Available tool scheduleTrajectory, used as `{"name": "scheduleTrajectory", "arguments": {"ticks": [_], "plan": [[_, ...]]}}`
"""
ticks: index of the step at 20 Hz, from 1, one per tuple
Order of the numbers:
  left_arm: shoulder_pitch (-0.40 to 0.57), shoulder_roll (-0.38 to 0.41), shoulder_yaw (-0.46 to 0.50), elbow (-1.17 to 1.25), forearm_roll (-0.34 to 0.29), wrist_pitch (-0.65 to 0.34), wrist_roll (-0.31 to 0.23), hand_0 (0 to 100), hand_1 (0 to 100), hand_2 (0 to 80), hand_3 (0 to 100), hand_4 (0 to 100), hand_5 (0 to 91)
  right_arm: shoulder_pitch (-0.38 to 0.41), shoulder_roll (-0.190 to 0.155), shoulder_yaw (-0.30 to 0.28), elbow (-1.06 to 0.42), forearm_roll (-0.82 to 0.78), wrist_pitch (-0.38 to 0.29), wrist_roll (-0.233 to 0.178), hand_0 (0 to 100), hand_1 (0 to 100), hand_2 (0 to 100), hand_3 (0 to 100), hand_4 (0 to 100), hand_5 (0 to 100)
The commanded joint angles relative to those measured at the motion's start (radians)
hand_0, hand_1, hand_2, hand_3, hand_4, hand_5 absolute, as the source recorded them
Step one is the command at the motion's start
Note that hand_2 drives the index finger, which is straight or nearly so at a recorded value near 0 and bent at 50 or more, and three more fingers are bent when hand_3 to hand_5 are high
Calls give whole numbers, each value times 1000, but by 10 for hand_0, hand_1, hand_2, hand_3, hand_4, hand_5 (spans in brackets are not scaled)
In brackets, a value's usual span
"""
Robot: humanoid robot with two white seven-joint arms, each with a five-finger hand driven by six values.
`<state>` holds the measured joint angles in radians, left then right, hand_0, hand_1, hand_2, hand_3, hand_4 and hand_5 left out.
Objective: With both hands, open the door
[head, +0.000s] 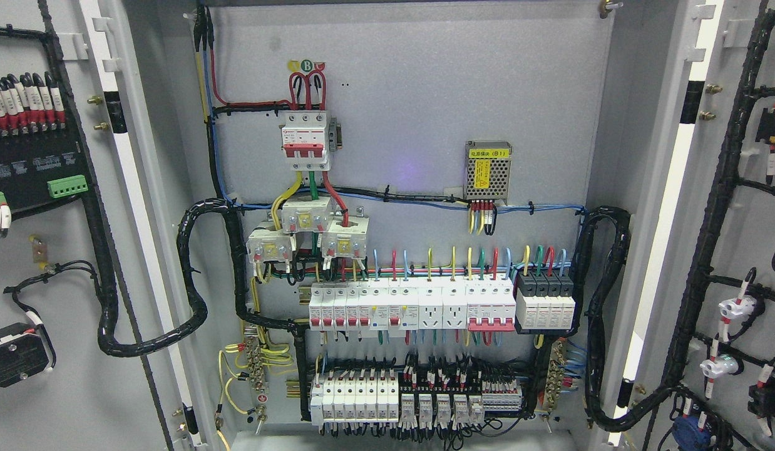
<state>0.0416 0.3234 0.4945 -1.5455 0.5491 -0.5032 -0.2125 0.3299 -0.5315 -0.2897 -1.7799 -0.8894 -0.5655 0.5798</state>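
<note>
Both doors, the left door (56, 250) at 9 o'clock and the right door (738, 250) at 3 o'clock, are swung open; no robot hand is seen, so its state cannot be told.

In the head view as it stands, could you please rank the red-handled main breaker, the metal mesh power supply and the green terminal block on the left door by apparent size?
1. Red-handled main breaker, largest.
2. Metal mesh power supply, somewhat smaller.
3. Green terminal block, smallest, though the left door swings nearer the camera, so its true size may be smaller still.
</note>
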Motion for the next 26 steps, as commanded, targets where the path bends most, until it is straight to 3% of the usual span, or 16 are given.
{"name": "scheduleTrajectory", "arguments": {"ticks": [1,8,26], "plan": [[-80,52,19,171,-2,26,1,0,0,0,0,42,0,3,12,-57,17,0,-19,-2,0,0,0,0,0,0],[-118,78,6,291,-5,28,-1,0,0,0,0,42,0,6,18,-62,17,-2,-59,0,0,0,0,0,0,0],[-140,80,-7,326,-11,28,-1,0,0,0,0,42,0,-15,13,-80,71,-148,-59,0,0,0,0,0,0,0]]}}
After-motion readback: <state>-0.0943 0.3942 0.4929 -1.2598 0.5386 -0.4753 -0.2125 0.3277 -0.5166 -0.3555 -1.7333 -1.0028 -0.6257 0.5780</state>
